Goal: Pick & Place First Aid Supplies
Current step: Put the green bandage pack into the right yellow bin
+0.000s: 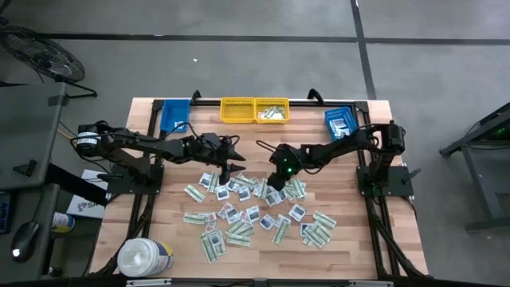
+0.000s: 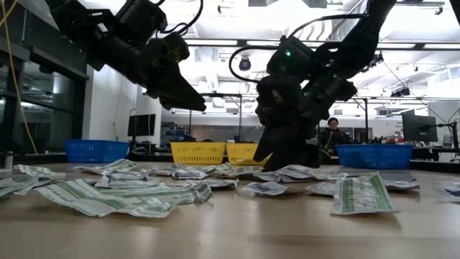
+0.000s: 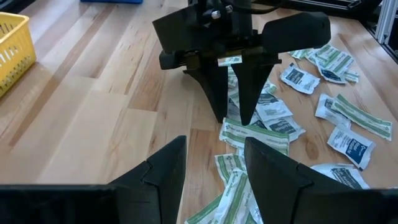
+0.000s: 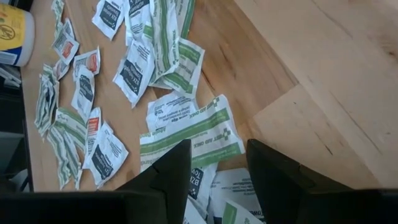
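Closest to you in the low view is a crumpled pale green-white paper strip packet, part of the packet pile spread mid-table. Your right gripper is down at the pile's far edge, fingers parted over a green-striped packet, holding nothing. Your left gripper hovers just left of it, fingers apart and empty.

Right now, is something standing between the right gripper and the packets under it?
No, nothing visible does. The right gripper hangs open directly over a green-striped strip packet at the pile's edge, with only air between. The left gripper waits open nearby on its own side, not across that path.
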